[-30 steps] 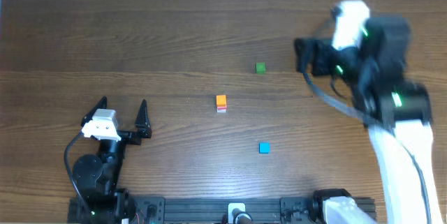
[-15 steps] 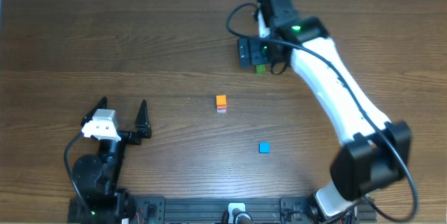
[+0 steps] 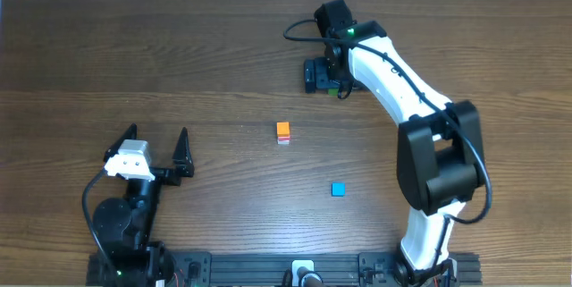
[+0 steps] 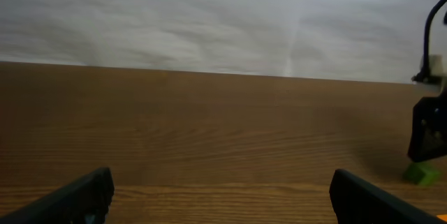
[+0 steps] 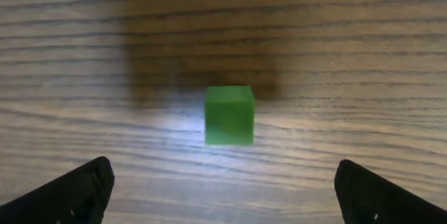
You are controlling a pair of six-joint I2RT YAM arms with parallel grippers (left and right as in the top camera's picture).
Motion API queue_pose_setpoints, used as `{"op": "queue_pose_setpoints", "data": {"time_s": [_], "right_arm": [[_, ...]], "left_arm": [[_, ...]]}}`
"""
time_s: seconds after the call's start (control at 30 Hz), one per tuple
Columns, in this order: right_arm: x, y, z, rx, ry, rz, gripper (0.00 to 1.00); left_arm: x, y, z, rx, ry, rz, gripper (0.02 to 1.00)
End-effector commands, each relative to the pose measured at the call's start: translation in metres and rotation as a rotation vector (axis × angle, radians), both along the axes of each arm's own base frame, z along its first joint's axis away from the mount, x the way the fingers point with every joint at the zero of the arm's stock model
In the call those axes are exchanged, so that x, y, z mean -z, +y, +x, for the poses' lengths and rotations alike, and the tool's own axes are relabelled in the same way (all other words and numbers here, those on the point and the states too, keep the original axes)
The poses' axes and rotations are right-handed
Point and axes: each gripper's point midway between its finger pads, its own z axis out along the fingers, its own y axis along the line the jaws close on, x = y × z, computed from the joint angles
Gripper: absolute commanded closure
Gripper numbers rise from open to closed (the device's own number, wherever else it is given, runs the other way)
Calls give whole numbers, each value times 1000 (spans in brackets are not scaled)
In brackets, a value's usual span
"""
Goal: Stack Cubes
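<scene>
Right arm poised over the green cube on a wooden table

The right arm stretches from its base up the table (image 3: 134, 37) and bends left at the wrist. This puts the right gripper (image 3: 323, 78) directly above the green cube (image 5: 229, 115), which sits flat on the wood near the far side. The wrist camera shows the fingers spread wide to either side of the cube, with neither touching it. The left arm is folded low near its base, and the left gripper (image 3: 157, 135) points up the table with its fingers parted and nothing between them. An orange cube (image 3: 283, 129) lies near the table's middle with a sliver of another block showing beneath it. A blue cube (image 3: 337, 189) lies closer to the bases, well apart from both.
</scene>
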Motion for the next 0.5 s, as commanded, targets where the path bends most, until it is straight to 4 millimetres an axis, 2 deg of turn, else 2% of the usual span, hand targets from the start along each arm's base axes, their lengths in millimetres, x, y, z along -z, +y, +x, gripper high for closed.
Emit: {"op": "queue_pose_setpoints", "data": {"time_s": [0.03,0.37,0.5], "right_arm": [[7,-5,10,43,-3,-15,9],[31,-3,19,49,4,-18,16],[31,-3,22,52,-12,-19,110]], "left_arm": [[1,-3,0,15,-4,14,18],[1,-3,0,15,-4,14,18],[1,-3,0,15,-4,14,18]]}}
